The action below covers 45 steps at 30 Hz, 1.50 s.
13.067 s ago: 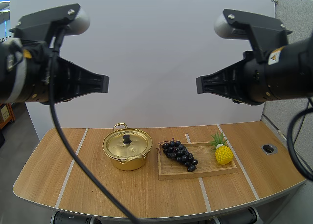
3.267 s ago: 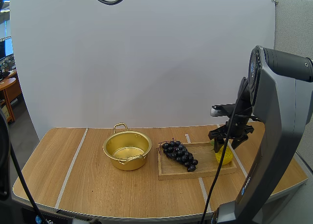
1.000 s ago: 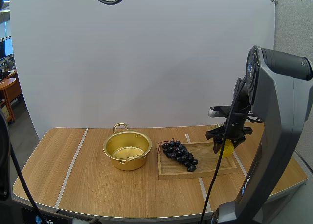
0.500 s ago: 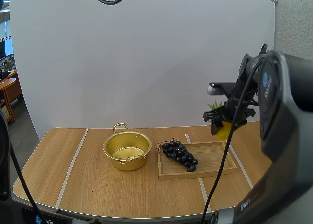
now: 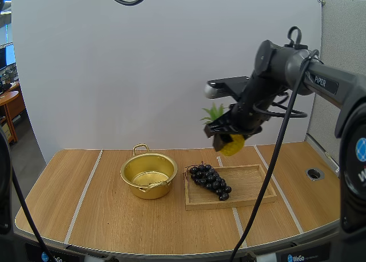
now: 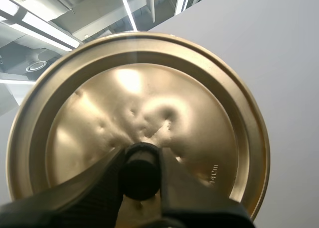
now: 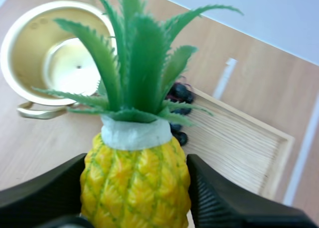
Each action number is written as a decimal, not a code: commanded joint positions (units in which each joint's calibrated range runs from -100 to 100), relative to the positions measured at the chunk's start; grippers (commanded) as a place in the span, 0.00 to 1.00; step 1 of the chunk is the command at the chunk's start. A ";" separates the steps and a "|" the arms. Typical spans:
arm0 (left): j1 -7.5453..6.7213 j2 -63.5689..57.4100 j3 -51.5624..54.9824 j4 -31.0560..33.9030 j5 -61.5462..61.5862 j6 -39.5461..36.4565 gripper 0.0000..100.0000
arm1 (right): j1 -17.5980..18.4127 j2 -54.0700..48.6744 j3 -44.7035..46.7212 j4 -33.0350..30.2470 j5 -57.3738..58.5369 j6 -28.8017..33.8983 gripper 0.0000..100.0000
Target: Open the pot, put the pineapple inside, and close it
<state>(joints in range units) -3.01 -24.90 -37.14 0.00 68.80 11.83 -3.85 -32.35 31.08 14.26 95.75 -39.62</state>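
The right claw [image 5: 225, 137] is clamped on the pineapple [image 5: 232, 145] and holds it in the air above the middle of the wooden tray [image 5: 251, 187], its leaves tilted toward the open pot [image 5: 148, 174], which sits on the desk [image 5: 108, 216] just left of the tray. A bunch of grapes [image 5: 210, 179] lies on the tray's left half. The left claw [image 6: 141, 174] pinches the black knob [image 6: 141, 166] of the golden lid [image 6: 199, 113].

left gripper [image 6: 141, 174]; clamped on lid knob [image 6: 141, 169]; gold lid [image 6: 189, 118] held up
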 commanded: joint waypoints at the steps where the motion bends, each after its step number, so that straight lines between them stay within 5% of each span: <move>1: -0.17 -0.26 -0.50 0.31 -2.44 -0.51 0.00 | 7.43 -0.26 -0.03 -1.17 -1.92 0.48 0.00; 17: -0.17 -0.26 -0.50 0.31 -2.44 -0.51 0.00 | 20.17 13.21 -7.48 -2.68 -11.28 3.77 0.00; 45: -0.17 -0.26 -0.50 0.31 -2.44 -0.51 0.00 | 22.87 39.08 -19.20 -4.21 -15.85 4.50 0.00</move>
<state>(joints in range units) -3.01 -24.90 -37.14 0.00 68.80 11.83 19.04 6.47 12.24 11.00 79.96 -35.71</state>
